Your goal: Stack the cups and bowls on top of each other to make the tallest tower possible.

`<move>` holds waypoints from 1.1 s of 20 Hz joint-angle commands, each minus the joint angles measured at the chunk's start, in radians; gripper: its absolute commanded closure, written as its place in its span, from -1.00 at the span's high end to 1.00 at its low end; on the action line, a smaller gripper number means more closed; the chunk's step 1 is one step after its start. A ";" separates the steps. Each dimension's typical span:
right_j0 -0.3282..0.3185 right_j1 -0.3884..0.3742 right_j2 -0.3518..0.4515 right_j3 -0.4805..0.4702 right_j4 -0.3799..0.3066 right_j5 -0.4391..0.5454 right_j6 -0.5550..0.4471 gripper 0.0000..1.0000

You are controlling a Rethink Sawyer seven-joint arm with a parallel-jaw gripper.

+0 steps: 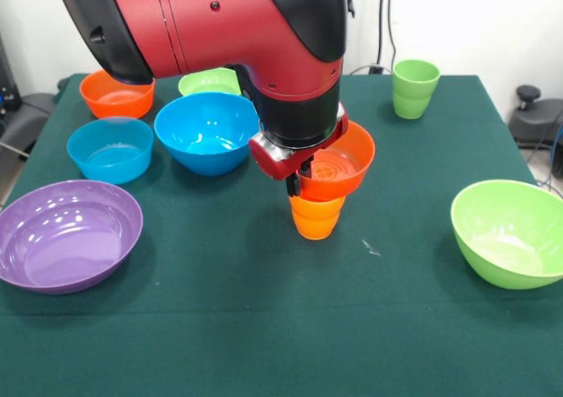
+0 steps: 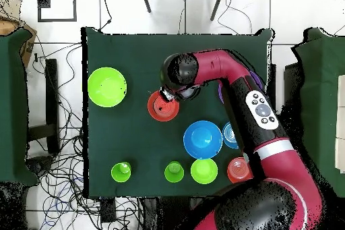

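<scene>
An orange bowl (image 1: 343, 164) sits on an upright orange cup (image 1: 317, 218) at mid-table, the two forming a small tower. My gripper (image 1: 299, 179) is at the bowl's left rim, shut on it, with black fingers (image 1: 293, 184) straddling the edge. From above, the gripper (image 2: 163, 96) is at the edge of this orange bowl (image 2: 164, 108), which hides the cup. A green cup (image 1: 415, 87) stands far right. The overhead view shows two green cups (image 2: 121, 171) (image 2: 174, 171).
A purple bowl (image 1: 66, 234) is near left and a large lime green bowl (image 1: 510, 231) near right. A light blue bowl (image 1: 110, 148), blue bowl (image 1: 207, 131), second orange bowl (image 1: 116, 93) and small lime bowl (image 1: 209, 82) cluster at the far left.
</scene>
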 commanded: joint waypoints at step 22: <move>0.004 0.044 -0.011 -0.017 -0.124 -0.097 -0.397 -1.00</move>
